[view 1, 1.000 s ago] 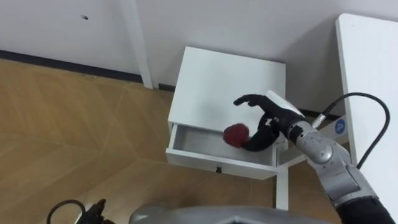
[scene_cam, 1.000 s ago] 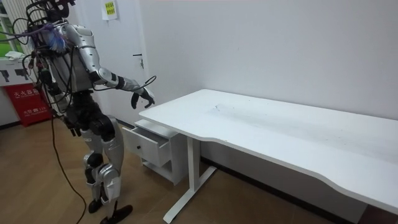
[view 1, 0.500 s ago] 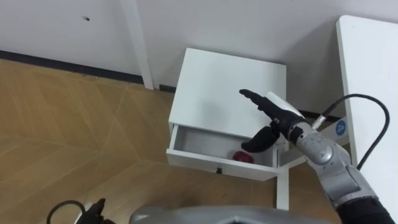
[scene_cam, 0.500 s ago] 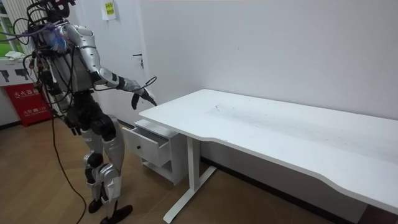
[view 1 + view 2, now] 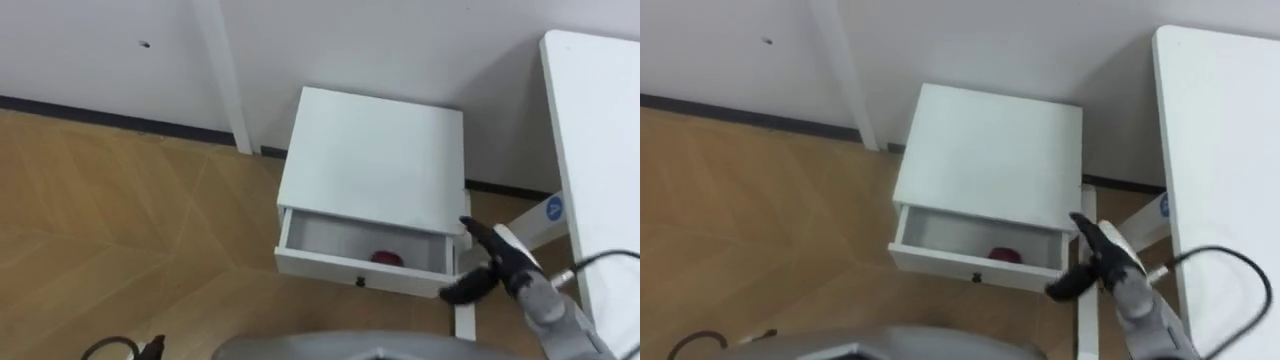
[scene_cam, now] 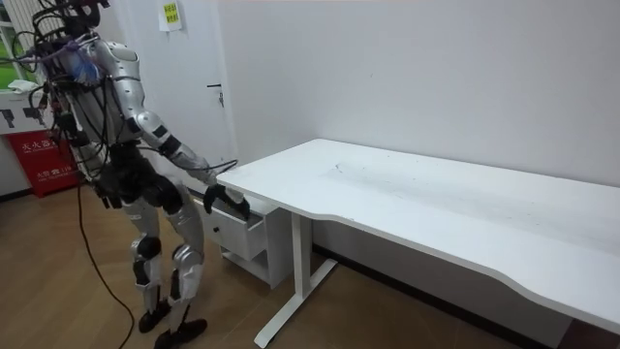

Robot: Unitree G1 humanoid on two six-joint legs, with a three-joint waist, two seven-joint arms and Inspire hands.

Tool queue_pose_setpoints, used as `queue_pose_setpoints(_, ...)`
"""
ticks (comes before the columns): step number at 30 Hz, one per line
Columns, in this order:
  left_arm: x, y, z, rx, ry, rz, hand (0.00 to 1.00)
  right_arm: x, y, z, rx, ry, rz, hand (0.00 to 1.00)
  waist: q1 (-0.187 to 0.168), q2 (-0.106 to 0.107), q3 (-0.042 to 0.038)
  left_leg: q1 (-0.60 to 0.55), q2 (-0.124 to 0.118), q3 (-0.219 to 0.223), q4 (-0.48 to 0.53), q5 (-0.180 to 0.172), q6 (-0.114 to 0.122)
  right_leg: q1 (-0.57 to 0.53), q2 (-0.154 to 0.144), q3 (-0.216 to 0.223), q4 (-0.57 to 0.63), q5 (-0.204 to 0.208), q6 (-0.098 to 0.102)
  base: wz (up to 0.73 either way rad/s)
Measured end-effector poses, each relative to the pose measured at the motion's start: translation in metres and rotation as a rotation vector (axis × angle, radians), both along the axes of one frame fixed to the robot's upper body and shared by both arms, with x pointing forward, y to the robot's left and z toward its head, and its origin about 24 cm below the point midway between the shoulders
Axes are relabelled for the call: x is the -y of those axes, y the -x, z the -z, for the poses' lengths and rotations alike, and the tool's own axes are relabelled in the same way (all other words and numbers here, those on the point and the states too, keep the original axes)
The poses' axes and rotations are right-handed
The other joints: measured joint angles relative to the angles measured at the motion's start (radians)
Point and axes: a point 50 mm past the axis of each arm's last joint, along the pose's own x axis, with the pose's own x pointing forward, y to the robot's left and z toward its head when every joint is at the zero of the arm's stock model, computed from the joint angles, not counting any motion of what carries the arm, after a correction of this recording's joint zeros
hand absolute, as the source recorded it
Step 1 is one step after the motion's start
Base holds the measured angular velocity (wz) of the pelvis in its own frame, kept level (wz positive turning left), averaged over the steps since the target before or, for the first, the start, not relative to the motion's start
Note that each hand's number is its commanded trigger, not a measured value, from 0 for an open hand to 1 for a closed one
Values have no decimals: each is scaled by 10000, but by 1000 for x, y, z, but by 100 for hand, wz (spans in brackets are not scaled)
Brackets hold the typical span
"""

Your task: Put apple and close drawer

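Eye views, looking down:
- Small white cabinet (image 5: pixel 370 150) against the pale wall (image 5: pixel 400 40). Top is flat, square-cornered, smooth and matte.
- Its drawer (image 5: pixel 330 268) stands pulled out: a shallow white box with a plain flat front and one small dark knob (image 5: pixel 360 282) at mid-front.
- Apple (image 5: pixel 387 258) lies inside the drawer, on the drawer floor close behind the front panel and right of the knob. It is dark red and rounded, and its lower part is hidden by the panel.
- Right hand (image 5: pixel 492 272) is low at the drawer's right front corner, empty, dark fingers straight and spread with the thumb well apart from them. Whether it touches the corner cannot be told (the thumb tip overlaps it).
- White desk (image 5: pixel 600 120) runs down the right edge, smooth with a rounded corner.
- Floor (image 5: pixel 120 220) is wood laid in a herringbone pattern; a dark baseboard (image 5: pixel 100 112) runs along the wall's foot.

Room view:
- Gives the stance, which the eye views do not: the robot stands at the desk's end nearest the room view's left, knees bent, trunk roughly upright, right arm stretched down to the drawer.
- Shows the desk's long, wavy front edge and white leg (image 6: pixel 300 252).
- The drawer's inside is hidden here.
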Motion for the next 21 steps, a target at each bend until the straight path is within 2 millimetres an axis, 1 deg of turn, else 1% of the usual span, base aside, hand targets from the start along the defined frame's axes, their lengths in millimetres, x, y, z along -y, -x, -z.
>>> queue_pose_setpoints(1, -2, -2, -1, 33, -41, 13, 0, 2, 8, 2, -279, 63, 135, 0, -40, -11, 9, 5, -42, 19, 82, -61, 84, -440, -168, 125, 835, 269, -38, 32)
queue_pose_setpoints(2, -4, -5, -2, 95, -89, 57, 0, 5, 22, 5, -816, 185, 296, 0, -81, 125, -23, 42, -86, -38, 332, -157, 223, -1383, -320, 475, 2277, 1359, -54, 6)
queue_pose_setpoints(3, -5, -6, -2, 136, -111, 98, 0, 5, 30, 8, -1202, 190, 366, 0, -163, 361, -18, -45, 39, -69, 572, -274, 366, -2369, -267, 866, 3609, 3147, 29, -3)
queue_pose_setpoints(4, -7, -7, -3, 171, -169, 114, 0, 3, 32, 10, -1281, 107, 417, 0, -188, 468, 28, -142, 60, -86, 720, -328, 440, -3019, -240, 1091, 4461, 3704, -25, 0)
queue_pose_setpoints(5, -13, -7, -4, 73, -305, 117, 0, -3, 35, 12, -1368, -97, 442, 0, -258, 463, 72, -370, 88, -104, 1108, -443, 552, -4473, -118, 1443, 7183, 3189, -121, 0)
queue_pose_setpoints(6, -15, -11, -5, 72, -365, 187, 0, -5, 34, 13, -1390, -233, 370, 0, -307, 590, 72, -652, 243, -114, 1377, -488, 598, -5522, 70, 1403, 9342, 2435, -190, 5)
queue_pose_setpoints(7, -15, -13, -5, 80, -374, 195, 0, -5, 35, 14, -1397, -289, 433, 0, -334, 686, 96, -737, 330, -132, 1477, -507, 627, -5908, 122, 1292, 10167, 2160, -208, 0)
queue_pose_setpoints(8, -15, -16, -5, 88, -417, 200, 0, -6, 38, 15, -1513, -378, 626, 0, -311, 762, 141, -849, 399, -164, 1585, -540, 676, -6479, 173, 1243, 11307, 1749, -241, 12)
queue_pose_setpoints(9, -16, -13, -5, -63, -472, 163, 0, -7, 43, 17, -1675, -472, 852, 0, -337, 764, 150, -888, 386, -214, 1645, -576, 712, -6642, 71, 1273, 11697, 1502, -256, 13)
queue_pose_setpoints(10, -17, -11, -5, -146, -482, 136, 0, -7, 46, 18, -1806, -507, 955, 0, -352, 779, 160, -856, 359, -255, 1650, -599, 733, -6593, -5, 1292, 11627, 1446, -244, 19)
queue_pose_setpoints(11, -17, -2, -4, -358, -498, 50, 0, -8, 50, 19, -2032, -548, 1115, 0, -382, 757, 156, -774, 339, -316, 1652, -649, 692, -6131, -131, 1296, 10852, 1387, -185, 18)
queue_pose_setpoints(12, -18, 4, -4, -486, -517, 13, 0, -9, 54, 20, -2134, -676, 1521, 0, -379, 756, 166, -711, 330, -412, 1618, -655, 654, -5281, -136, 1228, 8990, 1328, -99, 15)
queue_pose_setpoints(13, -18, 10, -4, -636, -528, -27, 0, -9, 57, 21, -2220, -719, 1712, 0, -366, 744, 171, -654, 328, -430, 1553, -647, 582, -4700, -101, 1168, 7764, 1280, -41, 8)
queue_pose_setpoints(14, -19, 20, -4, -925, -558, -131, 0, -9, 61, 22, -2417, -743, 1954, 0, -342, 652, 168, -514, 255, -434, 1356, -623, 270, -3426, -2, 992, 4980, 1144, 41, 0)
queue_pose_setpoints(15, -19, 26, -4, -1129, -581, -220, 0, -9, 64, 22, -2571, -692, 1972, 0, -251, 501, 138, -374, 131, -385, 941, -505, -291, -2276, 235, 992, 2322, 1017, -6, -6)
queue_pose_setpoints(16, -19, 28, -4, -1213, -593, -262, 0, -10, 64, 23, -2602, -645, 1924, 0, -232, 449, 116, -255, 80, -407, 590, -342, -656, -1741, 453, 1046, 1125, 956, -61, -5)
queue_pose_setpoints(17, -21, 25, -5, -1156, -722, -224, 0, -14, 62, 24, -2555, -638, 1908, 0, -106, 5, -44, -378, -13, -492, 700, -301, -1071, -1132, 508, 1198, -556, 800, -42, -6)
queue_pose_setpoints(18, -26, 7, -7, -590, -957, 53, 0, -15, 59, 25, -2427, -548, 1894, 0, 101, 38, 97, -929, 398, -790, 1847, -1114, -568, -1067, 489, 1338, -1210, 604, 264, -20)
queue_pose_setpoints(19, -26, 3, -8, -449, -1055, 67, 0, -16, 58, 25, -2449, -537, 1916, 0, 259, -105, 155, -1092, 303, -648, 2052, -1167, -253, -958, 419, 1431, -1554, 494, 414, -49)
queue_pose_setpoints(20, -26, 6, -8, -425, -1161, -147, 0, -18, 51, 26, -2362, -556, 1818, 0, 402, -262, 121, -986, 267, -538, 2018, -1247, -282, -455, 468, 1532, -2486, 483, 466, -44)
queue_pose_setpoints(21, -22, 3, -7, -297, -1078, -214, 0, -17, 51, 25, -2328, -523, 1771, 0, 387, -337, 62, -682, 290, -480, 1580, -1147, -453, 108, 617, 1475, -3321, 738, 291, -34)
